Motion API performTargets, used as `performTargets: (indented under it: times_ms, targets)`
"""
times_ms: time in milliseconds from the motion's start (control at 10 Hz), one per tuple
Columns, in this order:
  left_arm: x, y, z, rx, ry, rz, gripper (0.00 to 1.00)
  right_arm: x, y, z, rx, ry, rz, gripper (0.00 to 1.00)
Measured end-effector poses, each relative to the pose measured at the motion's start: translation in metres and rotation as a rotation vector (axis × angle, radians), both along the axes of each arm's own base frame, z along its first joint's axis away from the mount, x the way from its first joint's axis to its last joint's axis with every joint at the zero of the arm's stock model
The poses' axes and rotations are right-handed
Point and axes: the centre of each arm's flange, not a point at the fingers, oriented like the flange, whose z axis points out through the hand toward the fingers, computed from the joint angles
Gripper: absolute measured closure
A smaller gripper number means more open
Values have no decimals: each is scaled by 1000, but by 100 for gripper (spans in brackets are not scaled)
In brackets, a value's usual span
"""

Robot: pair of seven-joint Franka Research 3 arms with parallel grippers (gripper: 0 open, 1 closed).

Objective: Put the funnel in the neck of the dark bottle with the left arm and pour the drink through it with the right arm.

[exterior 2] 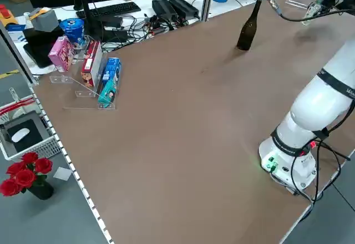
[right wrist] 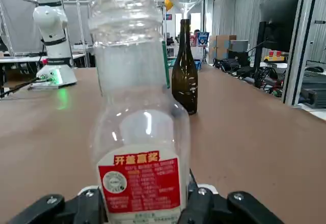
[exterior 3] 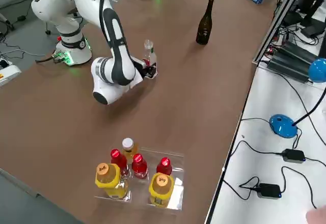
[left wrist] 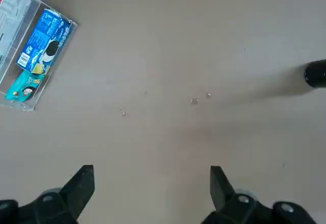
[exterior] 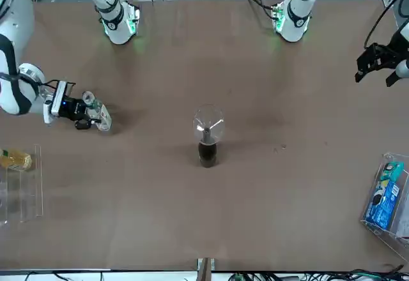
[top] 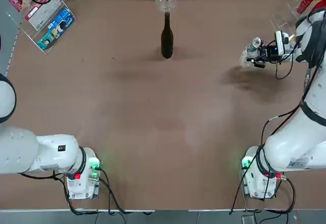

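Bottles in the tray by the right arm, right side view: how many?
6 in the clear tray: two yellow-capped, three red-capped. One more cap behind is the sixth.

overhead and front views share table (top: 153, 132).

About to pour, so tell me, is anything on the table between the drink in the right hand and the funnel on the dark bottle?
Nothing visible. The drink sits in the right hand, and only bare table lies between it and the funnel on the dark bottle.
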Motion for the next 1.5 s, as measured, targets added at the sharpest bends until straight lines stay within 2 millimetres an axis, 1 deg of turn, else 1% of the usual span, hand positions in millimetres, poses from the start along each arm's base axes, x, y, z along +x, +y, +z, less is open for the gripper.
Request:
performTargets:
  times_ms: [100, 300, 400, 600, 1100, 1300, 1500]
  targets:
    - [4, -1, 3, -1, -2, -2, 0, -2, 2, -6, 23, 16, 7, 48]
    - [14, -5, 12, -7, 16, -2, 0, -12, 4, -26, 49, 59, 15, 48]
    - [18, -7, 13, -11, 22, 30, 0, -16, 4, -36, 53, 77, 14, 48]
    - [21, -7, 10, -17, 32, 91, 0, -21, 4, -49, 53, 100, 13, 48]
    - [22, -16, 6, -23, 44, 149, 0, -27, 3, -65, 50, 121, 11, 47]
    - [23, -12, 5, -23, 46, 156, 0, -29, 3, -73, 51, 126, 3, 47]
    - [26, -6, 2, -23, 49, 167, 0, -28, 3, -76, 52, 127, 1, 44]
